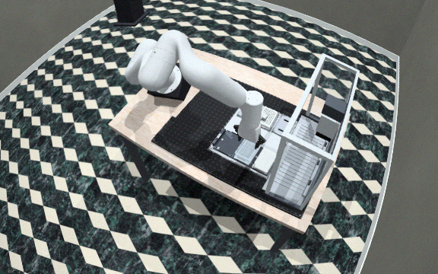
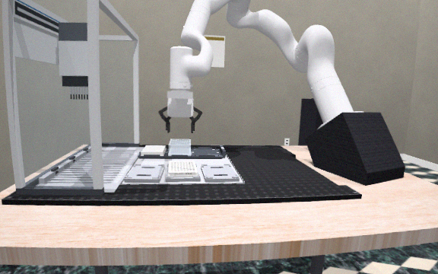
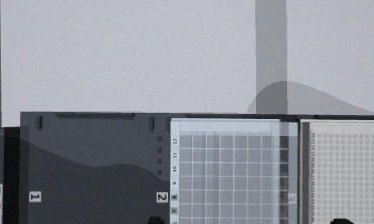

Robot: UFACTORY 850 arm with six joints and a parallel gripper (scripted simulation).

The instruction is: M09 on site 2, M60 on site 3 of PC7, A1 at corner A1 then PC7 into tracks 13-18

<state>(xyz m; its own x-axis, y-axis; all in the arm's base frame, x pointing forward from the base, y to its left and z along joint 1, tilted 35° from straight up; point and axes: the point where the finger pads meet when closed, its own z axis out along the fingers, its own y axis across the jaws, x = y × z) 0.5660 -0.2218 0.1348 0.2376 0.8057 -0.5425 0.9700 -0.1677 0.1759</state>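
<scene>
The dark plate carrier PC7 [image 1: 237, 146] lies on the apron in front of the rails. In the wrist view its site 1 [image 3: 88, 165] is empty. The translucent deep-well block M09 [image 3: 228, 170] sits on site 2, and the white 384-well plate M60 [image 3: 348, 170] sits on site 3. My gripper [image 2: 180, 127] is open and empty. It hangs a little above M09 [image 2: 179, 147] and touches nothing; only its fingertips show at the bottom edge of the wrist view. The 96-well plate M06 [image 2: 182, 168] sits in the middle nest.
The nests on either side of M06, one [image 2: 144, 171] on the left and one [image 2: 220, 172] on the right, are empty. The ribbed loading rails [image 2: 90, 165] lie under the white instrument frame [image 1: 318, 125], just beyond the carrier's site 3 end. The arm's black base [image 2: 356, 150] stands at the right.
</scene>
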